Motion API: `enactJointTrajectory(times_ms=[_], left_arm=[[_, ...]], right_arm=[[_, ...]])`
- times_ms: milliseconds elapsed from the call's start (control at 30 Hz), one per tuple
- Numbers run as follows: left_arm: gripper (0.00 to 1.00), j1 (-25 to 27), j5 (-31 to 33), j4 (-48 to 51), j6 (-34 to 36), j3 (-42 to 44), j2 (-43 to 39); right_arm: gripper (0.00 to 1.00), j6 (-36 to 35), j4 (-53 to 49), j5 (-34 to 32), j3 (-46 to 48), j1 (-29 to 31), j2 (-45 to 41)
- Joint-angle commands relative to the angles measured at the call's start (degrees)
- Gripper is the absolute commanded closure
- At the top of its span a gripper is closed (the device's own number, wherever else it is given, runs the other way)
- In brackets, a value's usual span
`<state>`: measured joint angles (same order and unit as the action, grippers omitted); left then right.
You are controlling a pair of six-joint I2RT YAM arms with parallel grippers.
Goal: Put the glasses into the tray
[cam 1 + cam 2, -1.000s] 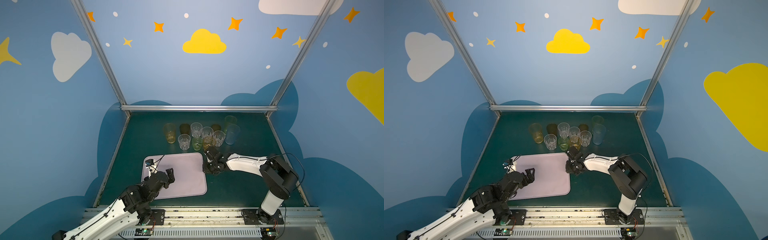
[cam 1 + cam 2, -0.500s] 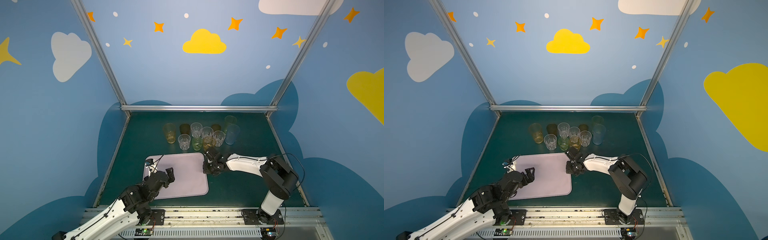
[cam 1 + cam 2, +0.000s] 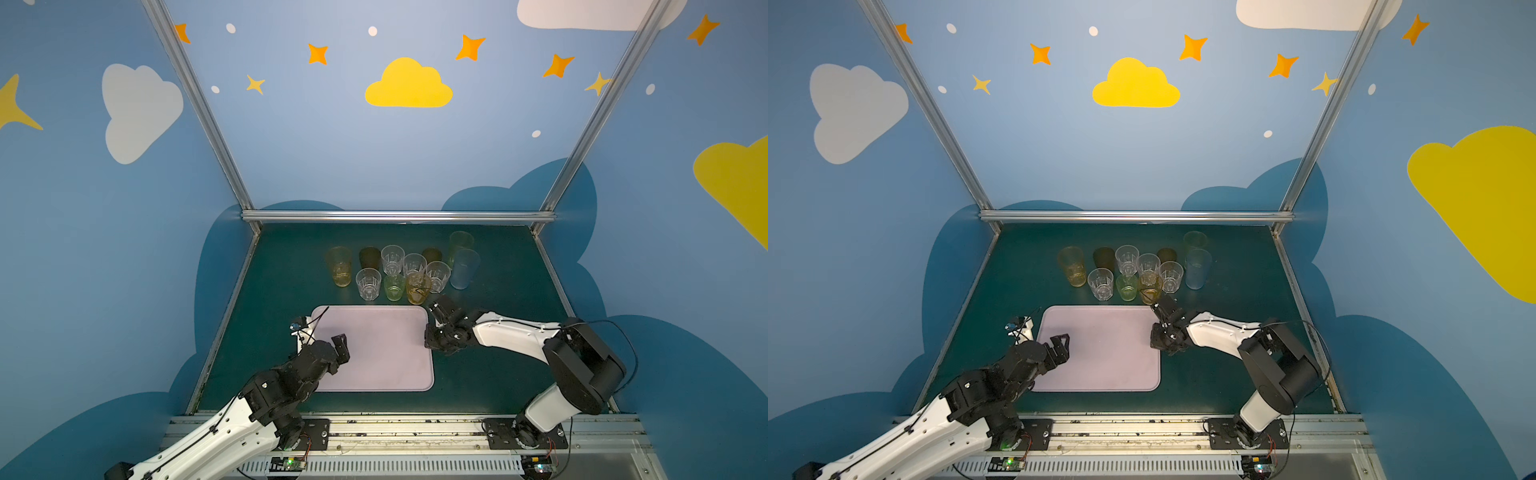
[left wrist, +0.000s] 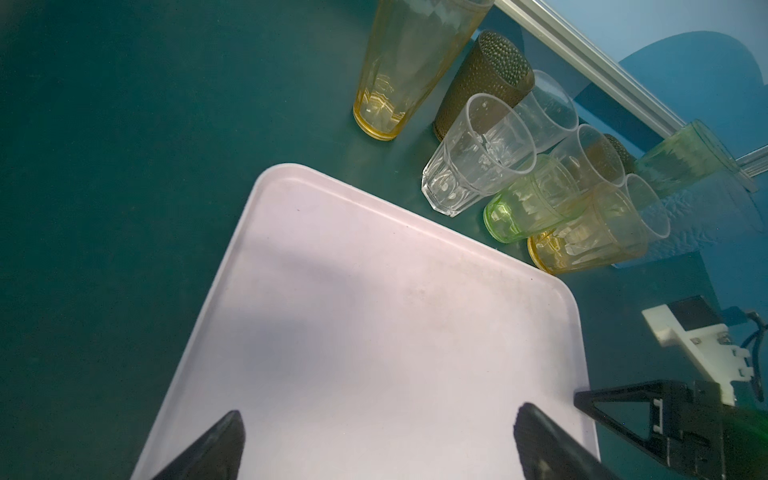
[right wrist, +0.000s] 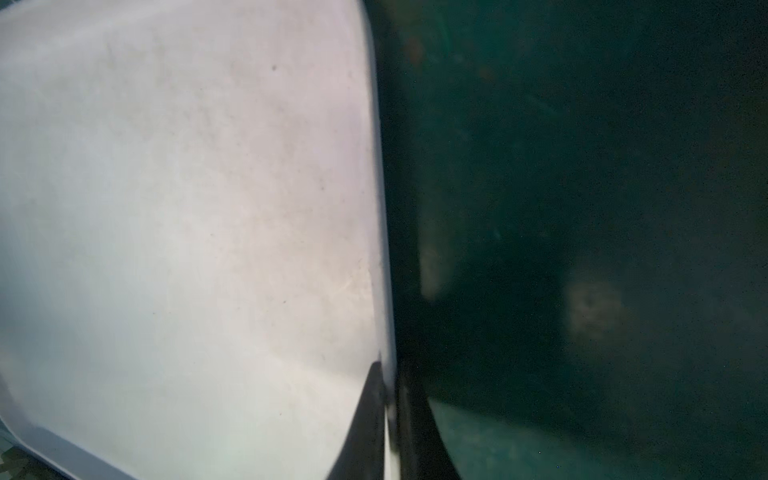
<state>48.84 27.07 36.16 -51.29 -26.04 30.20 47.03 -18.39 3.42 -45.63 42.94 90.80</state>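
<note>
Lilac-pink tray (image 3: 382,353) is clamped at its rim by your right gripper (image 5: 390,370), probably to reposition it for the glasses (image 3: 392,259); left gripper (image 4: 378,415) hovers spread above it.

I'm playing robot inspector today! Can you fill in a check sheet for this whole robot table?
Surface: dark green table, flat.
Job's things: eleven glasses stand upright on the table behind the tray; the tray holds none.
Clutter: nothing seen.
Grippers: left end effector open above the tray; right end effector shut on the tray's rim.
Cables: black cable loops over the right arm; thin wire near the left end effector.
Surroundings: blue cloud-and-star walls, metal frame.
</note>
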Motion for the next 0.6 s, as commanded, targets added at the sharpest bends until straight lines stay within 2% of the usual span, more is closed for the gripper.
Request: enactJointTrajectory(times_ms=[0,567], left_arm=[[0.0,-0.3,0.4,-0.4,0.7,-0.7,0.7],[0.0,-0.9,-0.3,-2.1,1.5,-1.7,4.6]], right_arm=[[0.91,-1.4,-6.3,-3.3,2.7,-2.2,-1.7],[0.88,-8.2,-10.2,-3.1,6.5,-9.4,-9.5]])
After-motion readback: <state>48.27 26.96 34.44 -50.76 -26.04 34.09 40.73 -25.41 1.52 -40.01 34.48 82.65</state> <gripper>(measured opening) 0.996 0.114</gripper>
